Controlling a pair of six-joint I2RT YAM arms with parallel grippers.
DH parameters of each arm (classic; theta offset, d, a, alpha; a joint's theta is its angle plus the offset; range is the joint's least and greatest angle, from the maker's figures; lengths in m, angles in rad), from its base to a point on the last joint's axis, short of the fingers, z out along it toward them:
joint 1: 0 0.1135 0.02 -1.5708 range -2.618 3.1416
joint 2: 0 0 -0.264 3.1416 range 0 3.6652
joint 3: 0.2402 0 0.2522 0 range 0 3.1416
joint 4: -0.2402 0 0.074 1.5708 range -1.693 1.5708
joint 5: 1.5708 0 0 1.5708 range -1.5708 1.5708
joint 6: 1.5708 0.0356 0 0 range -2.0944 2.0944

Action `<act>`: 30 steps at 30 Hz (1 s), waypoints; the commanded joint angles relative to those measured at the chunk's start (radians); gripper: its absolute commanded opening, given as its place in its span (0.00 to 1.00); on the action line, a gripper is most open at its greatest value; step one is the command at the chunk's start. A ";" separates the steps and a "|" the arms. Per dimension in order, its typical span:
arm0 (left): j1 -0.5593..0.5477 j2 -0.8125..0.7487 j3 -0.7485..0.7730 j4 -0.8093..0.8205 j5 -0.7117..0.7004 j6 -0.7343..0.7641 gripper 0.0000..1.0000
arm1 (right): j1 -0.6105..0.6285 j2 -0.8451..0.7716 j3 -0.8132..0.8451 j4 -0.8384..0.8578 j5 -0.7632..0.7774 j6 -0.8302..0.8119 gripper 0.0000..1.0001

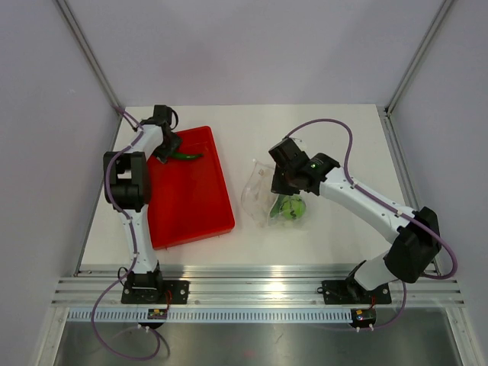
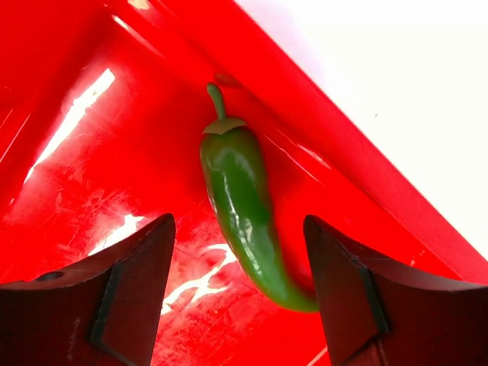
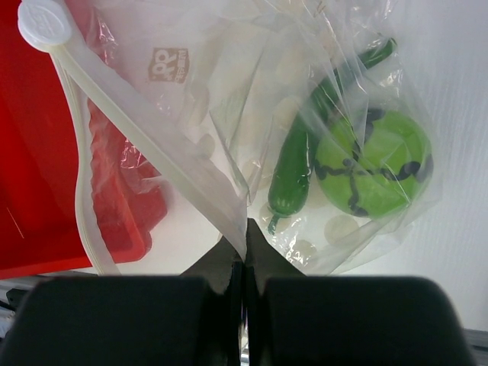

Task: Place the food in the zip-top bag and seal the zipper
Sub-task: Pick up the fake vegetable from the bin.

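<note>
At the far corner of the red tray [image 1: 191,213], smooth glossy plastic with raised walls, a shiny green pepper [image 2: 236,198] with a pale curved stem lies close along the wall. The left hand [image 2: 238,255] hangs over it, fingers spread to either side and not closed on it. To the right, on the white surface [image 1: 320,130], the zip-top bag [image 1: 259,194] sits crumpled, clear crinkly film with white dots. Inside it rest a lime-green ball [image 3: 374,164] marked with dark lines and a slim dark pod [image 3: 293,168], side by side. The right hand [image 3: 244,255] is clenched on the bag's edge at one end of the zipper [image 3: 137,137], a pale straight strip tipped with a round white tab [image 3: 46,23].
</note>
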 commanded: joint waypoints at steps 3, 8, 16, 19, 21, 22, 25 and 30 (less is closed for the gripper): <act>-0.005 -0.007 -0.005 -0.075 -0.062 -0.023 0.58 | 0.011 0.017 0.062 -0.009 0.012 -0.017 0.00; -0.008 -0.053 -0.059 -0.069 -0.056 0.003 0.52 | 0.011 0.011 0.062 -0.002 0.005 -0.017 0.00; -0.029 -0.159 -0.164 -0.042 -0.083 0.054 0.50 | 0.009 -0.033 0.029 0.012 0.001 -0.002 0.00; -0.046 -0.199 -0.208 -0.024 -0.082 0.078 0.30 | 0.011 -0.061 0.012 0.015 0.004 0.008 0.00; -0.055 -0.242 -0.239 -0.007 -0.077 0.098 0.13 | 0.011 -0.079 -0.002 0.017 0.012 0.009 0.00; -0.066 -0.262 -0.251 -0.001 -0.073 0.126 0.06 | 0.011 -0.084 -0.004 0.017 0.016 0.009 0.00; -0.095 -0.375 -0.300 0.033 -0.074 0.184 0.02 | 0.009 -0.093 -0.007 0.020 0.022 0.009 0.00; -0.134 -0.558 -0.342 0.077 -0.027 0.302 0.02 | 0.011 -0.069 0.009 0.041 -0.002 -0.003 0.00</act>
